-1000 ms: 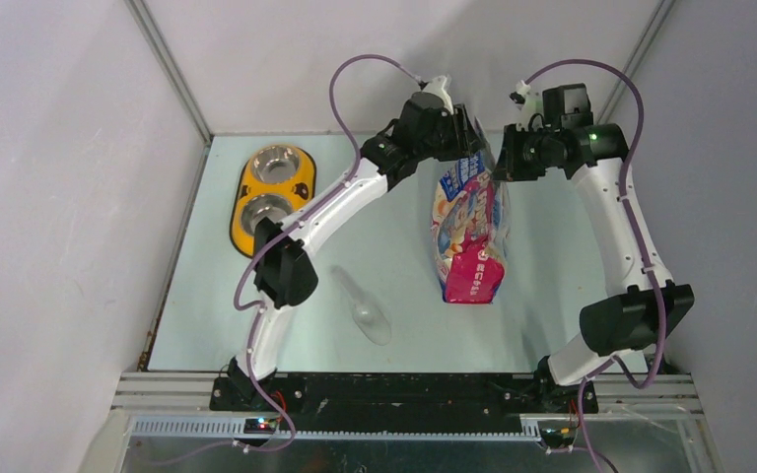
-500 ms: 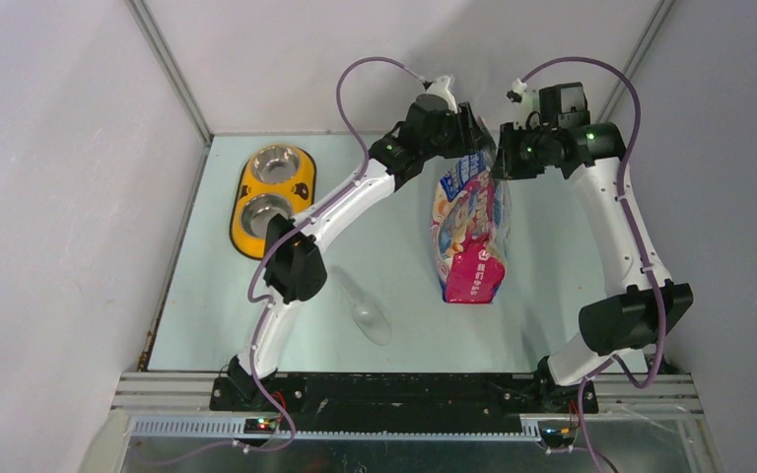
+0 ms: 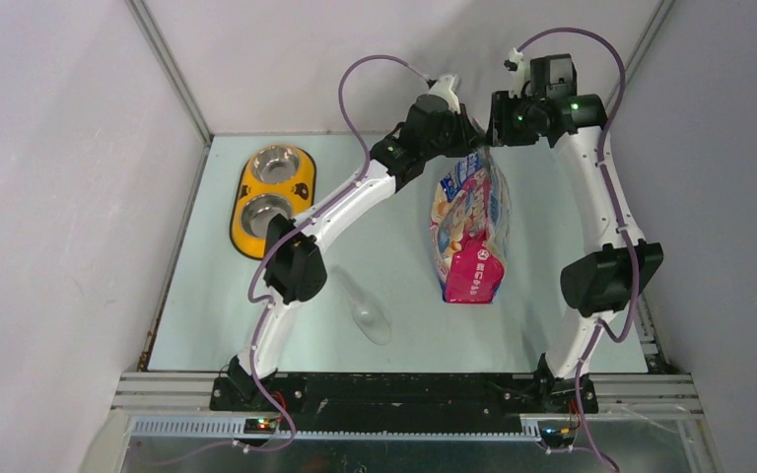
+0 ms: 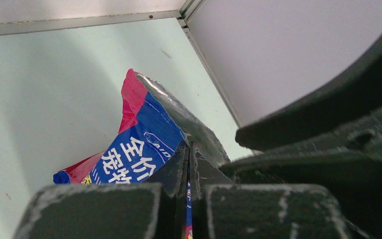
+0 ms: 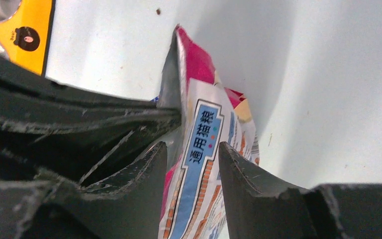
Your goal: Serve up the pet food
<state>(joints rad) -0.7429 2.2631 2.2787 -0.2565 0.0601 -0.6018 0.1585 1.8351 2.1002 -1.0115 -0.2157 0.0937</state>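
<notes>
The pink-and-blue cat-print bag [image 3: 471, 232] stands tilted on the table, its top held up at the back. My left gripper [image 3: 465, 146] is shut on the bag's top edge; in the left wrist view the blue film [image 4: 139, 144] is pinched between the closed fingers [image 4: 189, 152]. My right gripper [image 3: 498, 120] is open, with its fingers on either side of the bag's top [image 5: 204, 139], not clamping it [image 5: 193, 152]. The left gripper's fingers [image 5: 79, 119] lie close beside it. No brown kibble shows in any view.
A yellow double-bowl feeder [image 3: 246, 232] with two steel bowls sits at the far left. A clear plastic scoop [image 3: 368, 315] lies on the table in front of the left arm. The enclosure's walls stand close behind and beside the grippers.
My right gripper has moved back and up toward the far wall, and its elbow has swung inward. The bag's top has risen slightly. The left gripper has closed on the bag's top edge.
</notes>
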